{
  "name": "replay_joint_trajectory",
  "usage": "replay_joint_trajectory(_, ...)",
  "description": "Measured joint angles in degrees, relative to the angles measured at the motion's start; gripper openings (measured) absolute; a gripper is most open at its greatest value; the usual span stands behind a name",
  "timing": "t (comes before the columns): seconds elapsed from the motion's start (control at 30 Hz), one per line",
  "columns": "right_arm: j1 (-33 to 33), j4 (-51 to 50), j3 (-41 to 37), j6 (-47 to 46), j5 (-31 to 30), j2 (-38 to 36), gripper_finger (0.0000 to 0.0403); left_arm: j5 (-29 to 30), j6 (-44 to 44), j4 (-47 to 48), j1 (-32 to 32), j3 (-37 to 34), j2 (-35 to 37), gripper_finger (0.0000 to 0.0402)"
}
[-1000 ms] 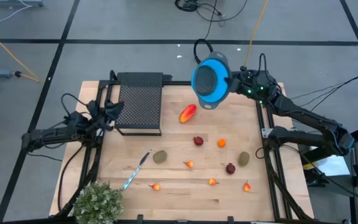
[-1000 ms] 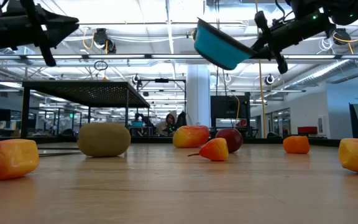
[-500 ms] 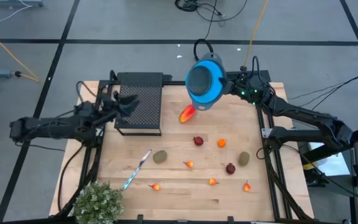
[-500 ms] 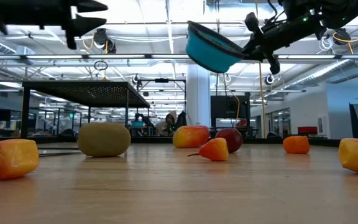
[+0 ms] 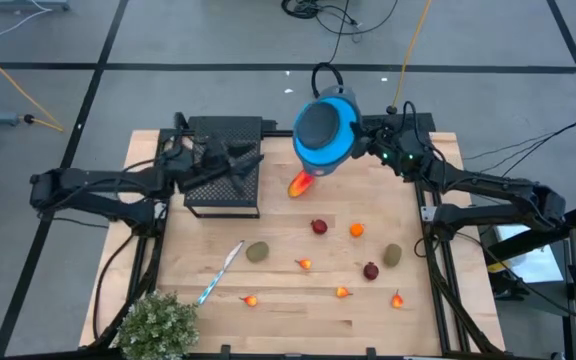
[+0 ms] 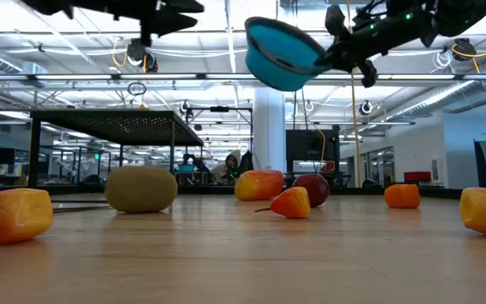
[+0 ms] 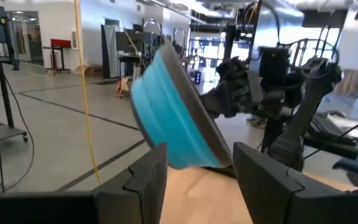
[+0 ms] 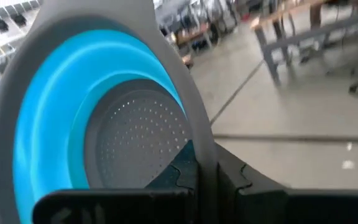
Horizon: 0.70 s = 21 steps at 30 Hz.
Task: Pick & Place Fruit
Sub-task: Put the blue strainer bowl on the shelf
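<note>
No fruit (image 5: 302, 183) is placed yet: all lie on the bench (image 5: 288, 315), the bowl (image 5: 324, 135) is gripped aloft by the right gripper (image 5: 368, 141), and the left gripper (image 5: 246, 158) fingers are parted, empty.

A blue colander (image 5: 324, 134) is held aloft by the right gripper (image 5: 366, 143) over the long red-orange fruit (image 5: 301, 183). The left gripper (image 5: 249, 160) is stretched across the black rack (image 5: 224, 165). Small fruits are scattered on the table (image 5: 298, 320).
</note>
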State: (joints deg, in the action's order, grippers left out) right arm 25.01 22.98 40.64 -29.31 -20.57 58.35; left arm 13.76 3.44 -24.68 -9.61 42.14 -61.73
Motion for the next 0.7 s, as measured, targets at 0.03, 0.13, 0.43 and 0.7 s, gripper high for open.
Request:
replay_joint_trajectory(0.03,-0.71,1.03,0.0,1.69,-1.62,0.0,0.0007,0.04,-0.33,0.17,0.0,1.22,-1.37,0.0184)
replay_joint_trajectory(0.13,-2.8,3.23,0.0,7.31,-7.51,0.0,0.0007,0.36,-1.2,1.0,0.02,4.85,-5.16,0.0184)
replay_joint_trajectory(0.43,-7.14,9.54,0.0,19.44,-21.79,0.0,0.0008,7.48,-8.06,3.89,0.02,15.3,-15.28,0.0184)
replay_joint_trajectory(0.7,-10.23,14.04,0.0,30.57,-26.13,0.0,0.0007,14.65,-12.28,4.01,0.0,22.74,-22.35,0.0184)
